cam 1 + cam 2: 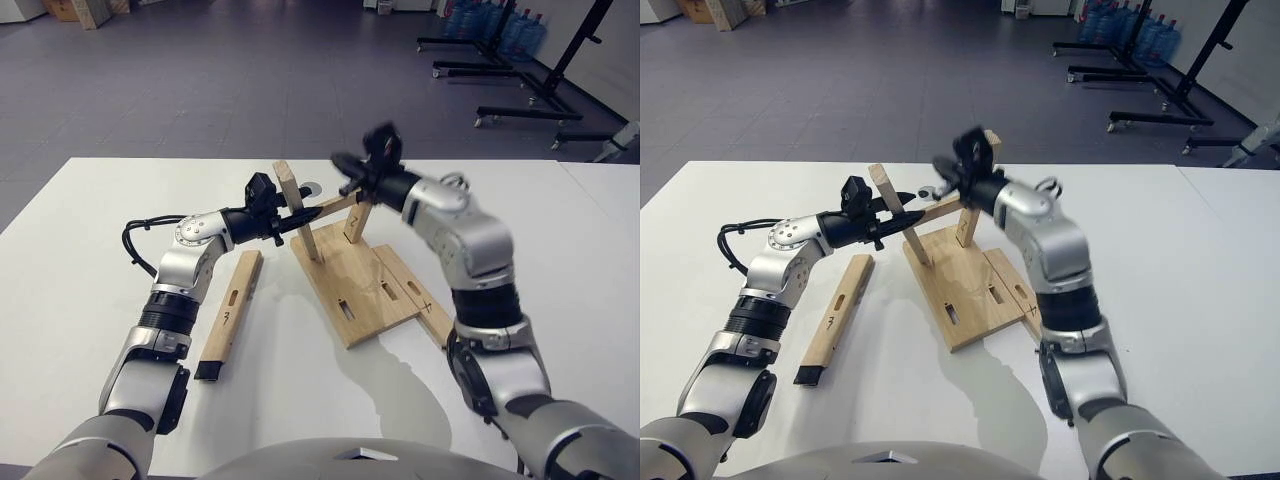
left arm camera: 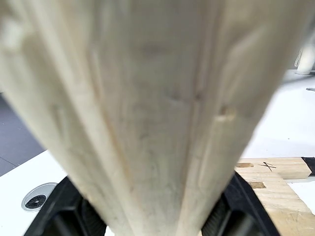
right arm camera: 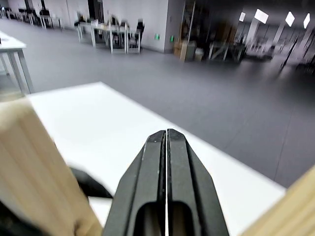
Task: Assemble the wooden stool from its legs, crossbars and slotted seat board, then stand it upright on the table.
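Wooden leg (image 2: 157, 113) gripped by left tool (image 1: 306, 213); right tool (image 3: 167, 136) fingers touch.

The seat board (image 1: 355, 290) lies flat in the middle of the table (image 1: 100, 210), in front of me. 2 legs stand on its far end. One leg (image 1: 288, 185) is on the left and tilted, the other leg (image 1: 356, 226) is on the right, and a crossbar (image 1: 335, 205) runs between them. My left gripper (image 1: 303, 215) meets the left leg from the left, a finger pressed on either side. My right gripper (image 1: 340, 160) hangs above the crossbar, fingers together. A loose leg (image 1: 232, 310) lies left of the board, apart from it. Another piece (image 1: 425, 300) lies against its right edge.
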Available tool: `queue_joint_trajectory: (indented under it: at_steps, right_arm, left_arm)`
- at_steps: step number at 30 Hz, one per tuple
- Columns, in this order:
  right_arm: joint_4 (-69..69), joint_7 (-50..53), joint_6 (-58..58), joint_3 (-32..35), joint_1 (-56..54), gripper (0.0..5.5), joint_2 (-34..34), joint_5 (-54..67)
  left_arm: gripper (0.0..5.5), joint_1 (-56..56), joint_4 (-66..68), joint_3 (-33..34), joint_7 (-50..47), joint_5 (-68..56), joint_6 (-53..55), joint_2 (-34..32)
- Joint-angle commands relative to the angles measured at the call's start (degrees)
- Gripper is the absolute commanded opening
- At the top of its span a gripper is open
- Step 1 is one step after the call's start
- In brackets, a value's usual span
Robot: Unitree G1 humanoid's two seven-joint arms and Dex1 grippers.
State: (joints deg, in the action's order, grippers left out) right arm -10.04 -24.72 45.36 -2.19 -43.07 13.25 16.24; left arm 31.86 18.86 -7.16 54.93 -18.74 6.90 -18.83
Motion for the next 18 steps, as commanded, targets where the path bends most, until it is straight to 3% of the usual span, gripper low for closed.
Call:
queue_joint_trajectory:
  at_steps: [1,7,14,18]
  right_arm:
    - [-2.1,1.5,3.1,0.4,-2.2,0.03,0.0,0.9]
    - [0.7,2.9,1.6,-0.7,2.8,0.03,-1.5,0.4]
    - [15.9,1.5,-7.1,-9.3,12.8,0.03,-2.0,-6.2]
    - [9.3,1.2,-3.9,-3.0,7.5,0.03,-3.6,0.0]
  left_arm:
    - [2.02,-1.0,-0.7,-1.2,-0.2,3.0,0.5,-1.2]
    - [2.02,-0.8,-1.4,-0.8,-0.4,2.1,1.6,-1.0]
    - [2.02,-0.9,-2.3,-0.6,-0.5,1.3,2.5,-0.6]
    - [2.02,-0.9,-2.4,-0.5,-1.1,1.2,2.5,-0.5]
